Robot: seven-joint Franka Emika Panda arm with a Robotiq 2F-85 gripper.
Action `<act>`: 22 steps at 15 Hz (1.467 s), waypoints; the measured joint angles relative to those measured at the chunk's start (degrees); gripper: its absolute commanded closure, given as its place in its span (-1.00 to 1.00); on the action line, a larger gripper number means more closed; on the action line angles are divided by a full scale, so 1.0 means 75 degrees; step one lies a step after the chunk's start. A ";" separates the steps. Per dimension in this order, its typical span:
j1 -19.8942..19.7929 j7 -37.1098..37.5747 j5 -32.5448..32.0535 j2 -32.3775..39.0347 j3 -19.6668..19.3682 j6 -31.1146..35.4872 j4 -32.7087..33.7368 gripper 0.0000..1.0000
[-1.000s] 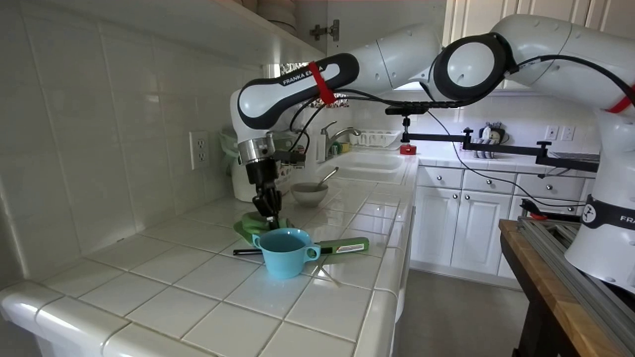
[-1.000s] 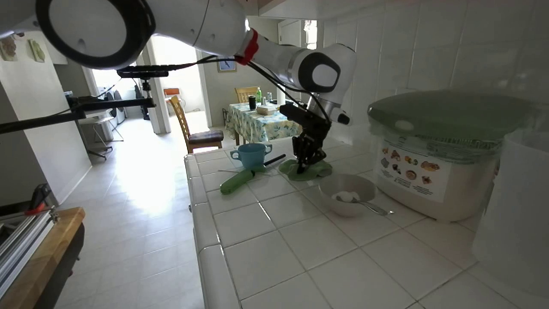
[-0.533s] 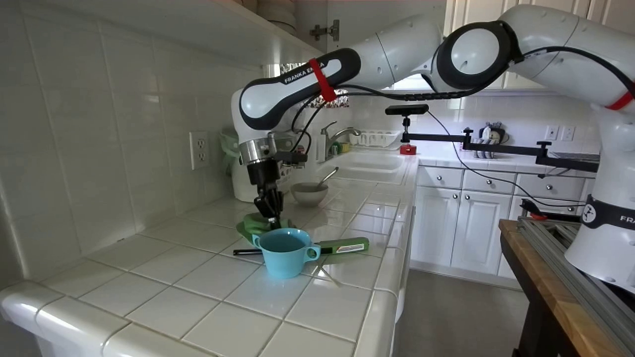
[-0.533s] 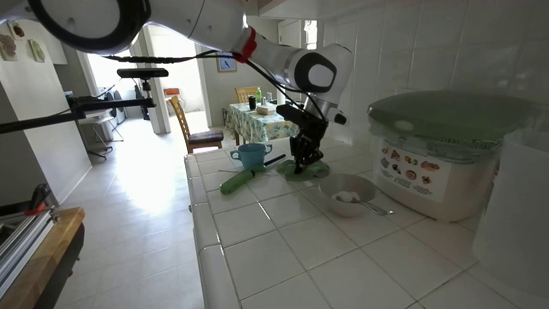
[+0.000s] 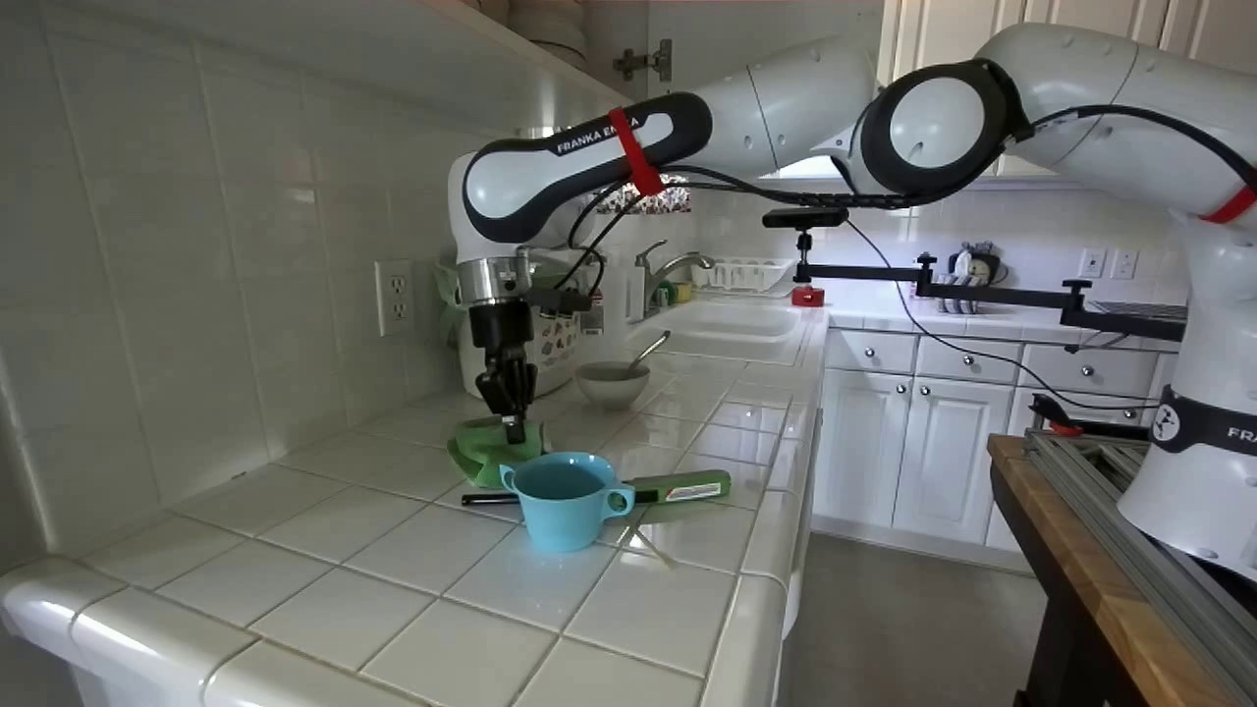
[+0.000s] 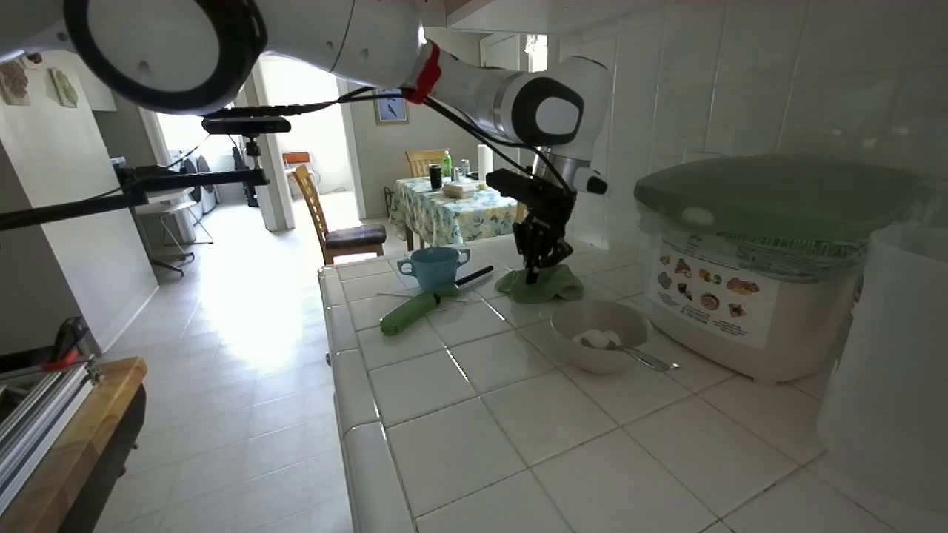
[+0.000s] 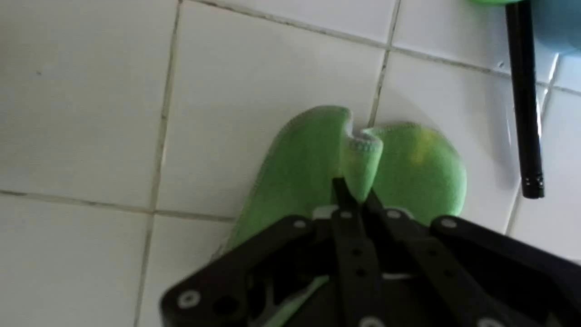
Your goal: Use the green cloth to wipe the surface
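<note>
Green cloth (image 7: 295, 172) pinched up near the blue cup (image 5: 565, 511)

Lies bunched on the white tiled countertop (image 7: 218, 68), near the blue cup but apart from it, with the black rod of the green-handled utensil (image 6: 409, 314) in between. Gathered into a raised fold by the gripper (image 7: 357, 193), with fingertips pressed together on it. Spreads in a lobe to either side of that fold in the wrist view, with a yellowish patch on the lobe nearer the cup. Disappears, farther from the cup, under dark linkages, except for a green sliver glimpsed between them. Impossible to tell whether flat on the tiles or doubled over beneath.

Covered at an edge by the cup's handle (image 5: 507, 473) in an exterior view. Hidden behind the cup in that same view: the middle of the utensil. Cropped in the wrist view to a blurred blue corner and a green stub: the cup and the utensil's handle.

Farther from the cup than the cloth: a bowl (image 6: 592, 363) holding a piece of cutlery (image 6: 643, 357) and something pale (image 6: 596, 338), too dim to name. Farther still: a white tub (image 6: 815, 326) with a green lid, partly behind the robot arm (image 5: 579, 162) in an exterior view.
</note>
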 measured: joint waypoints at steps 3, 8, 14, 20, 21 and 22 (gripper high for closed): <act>0.0117 -0.0007 -0.0070 0.0319 -0.0011 -0.0008 0.0498 0.98; 0.0192 -0.0302 -0.0150 0.0876 -0.0011 0.0101 0.1187 0.98; 0.0206 -0.0352 -0.0151 0.0948 0.0007 0.0274 0.1296 0.98; 0.0261 -0.0768 -0.0151 0.0928 0.0018 0.0209 0.1263 0.98; 0.0261 -0.0808 -0.0151 0.0923 0.0020 0.0186 0.1258 0.98; 0.0261 -0.0837 -0.0151 0.0919 0.0026 0.0150 0.1254 0.98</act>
